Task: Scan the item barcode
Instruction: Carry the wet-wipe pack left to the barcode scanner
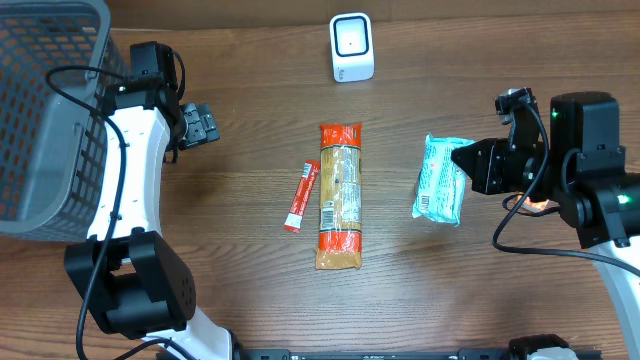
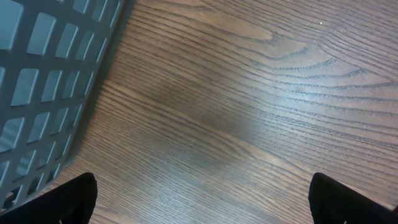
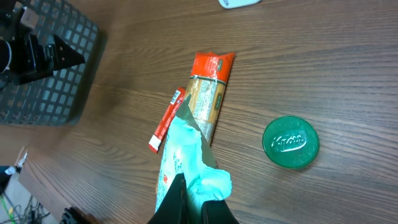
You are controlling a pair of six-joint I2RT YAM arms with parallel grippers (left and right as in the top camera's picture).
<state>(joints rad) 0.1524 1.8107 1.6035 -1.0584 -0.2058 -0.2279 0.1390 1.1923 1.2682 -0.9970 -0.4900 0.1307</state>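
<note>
My right gripper (image 1: pixel 468 165) is shut on the edge of a teal snack packet (image 1: pixel 440 180), right of the table's middle. In the right wrist view the packet (image 3: pixel 186 155) sticks out from between the black fingers (image 3: pixel 180 199) of that gripper (image 3: pixel 198 188) and looks raised off the wood. A white scanner (image 1: pixel 352 47) stands at the back centre, well apart from the packet. My left gripper (image 1: pixel 197 125) is open beside the basket. Its left wrist view shows the fingertips (image 2: pixel 74 199) wide apart over bare wood, the gripper (image 2: pixel 205 202) holding nothing.
An orange pasta packet (image 1: pixel 339 195) and a red stick sachet (image 1: pixel 301 196) lie mid-table. A grey mesh basket (image 1: pixel 45 110) fills the back left corner. A small tub with a green round lid (image 3: pixel 290 142) stands on the wood below my right wrist.
</note>
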